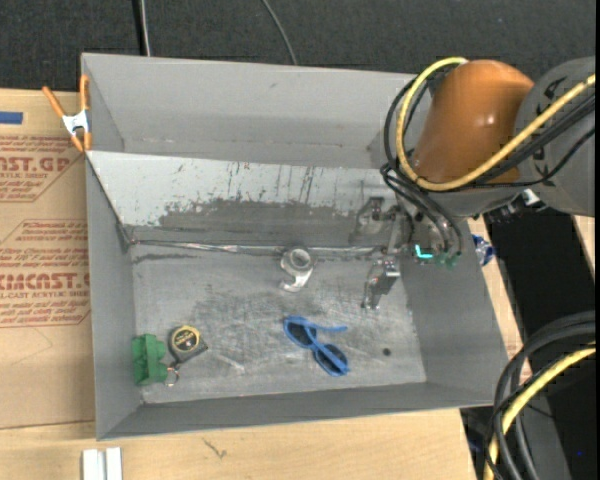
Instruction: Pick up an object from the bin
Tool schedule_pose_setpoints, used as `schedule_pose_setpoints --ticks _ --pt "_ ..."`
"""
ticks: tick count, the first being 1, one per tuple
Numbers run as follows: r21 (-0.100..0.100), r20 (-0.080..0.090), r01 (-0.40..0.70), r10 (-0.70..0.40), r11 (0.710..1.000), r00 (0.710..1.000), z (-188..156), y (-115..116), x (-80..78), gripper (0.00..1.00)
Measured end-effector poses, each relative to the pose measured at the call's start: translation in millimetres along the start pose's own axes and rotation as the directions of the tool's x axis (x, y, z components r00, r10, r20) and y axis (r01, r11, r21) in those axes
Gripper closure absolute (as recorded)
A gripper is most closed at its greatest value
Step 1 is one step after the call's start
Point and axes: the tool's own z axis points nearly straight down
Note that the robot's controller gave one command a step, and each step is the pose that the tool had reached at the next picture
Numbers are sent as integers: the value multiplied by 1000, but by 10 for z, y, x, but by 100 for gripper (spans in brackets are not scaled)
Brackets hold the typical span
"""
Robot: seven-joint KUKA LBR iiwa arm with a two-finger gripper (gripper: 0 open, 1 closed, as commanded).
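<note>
Front left corner of the bin point(250, 108): green block point(148, 358), with a small yellow-and-black tape measure point(184, 340) just beside it on its right. Both are well away from the gripper.

Front centre: blue sunglasses point(315, 345) lie flat on the floor. Their long axis runs diagonally, from back-left to front-right. A tiny dark speck sits to their right, too small to identify.

Mid floor: clear ring point(296, 266), maybe a tape roll, stands alone and touches nothing.

The gripper point(381, 288) is right of the ring and behind the sunglasses, low over bare floor on the right side of the bin. Nothing visible in its grasp. Can't tell how far open it is, because the wrist and cables crowd the view. The orange cover point(470, 118) and yellow cables sit above it at the right rim.

Key relation: the sunglasses lie towards the front and slightly left of the gripper, and the ring lies straight left at about the same depth. Both are near, neither is under it. Judgement: no target committed yet. If it goes for the sunglasses, the close should come across that diagonal axis, so the wrist would need turning. The ring needs only a sideways shift. The block and tape measure look unlikely from here.

The back wall is scratched, with nothing lying against it.
</note>
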Motion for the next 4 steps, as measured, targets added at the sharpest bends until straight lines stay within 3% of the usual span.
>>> schedule_pose_setpoints --ticks 1,2,3,4 --pt "-1 16 -34 34 999 999 1322 464 577 0" --pt "3 15 6 -6 1000 1000 1296 557 545 0" --pt "1 12 8 -8 1000 1000 1277 571 543 100" --pt "-1 15 -21 21 1000 1000 -234 630 589 100"
